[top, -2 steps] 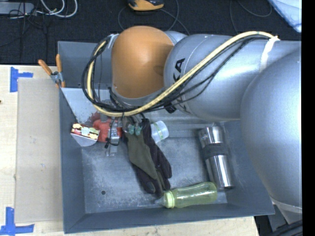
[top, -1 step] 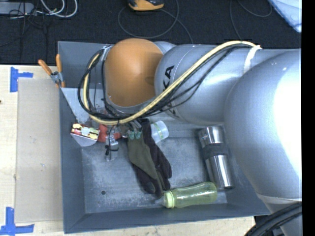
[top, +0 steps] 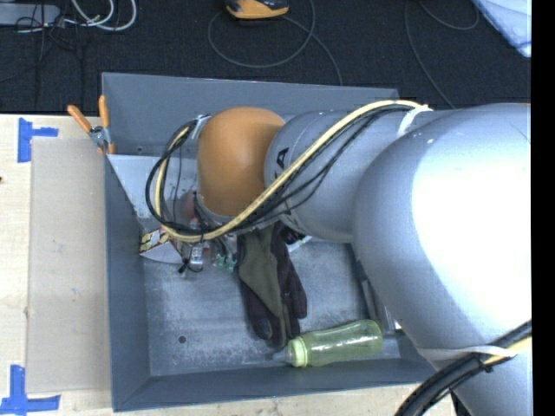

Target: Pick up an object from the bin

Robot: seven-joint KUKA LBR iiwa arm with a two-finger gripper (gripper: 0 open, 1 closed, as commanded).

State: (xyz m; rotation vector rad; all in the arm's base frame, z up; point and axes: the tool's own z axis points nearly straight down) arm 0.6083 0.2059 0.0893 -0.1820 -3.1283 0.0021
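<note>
Hand (top: pixel 198 255) — prob. by printed packet (top: pixel 157 243); bin (top: pixel 127 319) left

The bin (top: pixel 173 336) is matt scuffed metal, the glove (top: pixel 269 297) dark cloth, the bottle (top: pixel 338 343) at its front edge glossy plastic.

Pale green plastic bottle (top: pixel 336 342) lay on its side along the near wall of the bin (top: pixel 130 319). Dark olive glove (top: pixel 270 295) lay beside it, fingertips close to the bottle's left end. Beyond the bin, white cables (top: pixel 104 16) looped over black floor (top: pixel 364 33).
</note>
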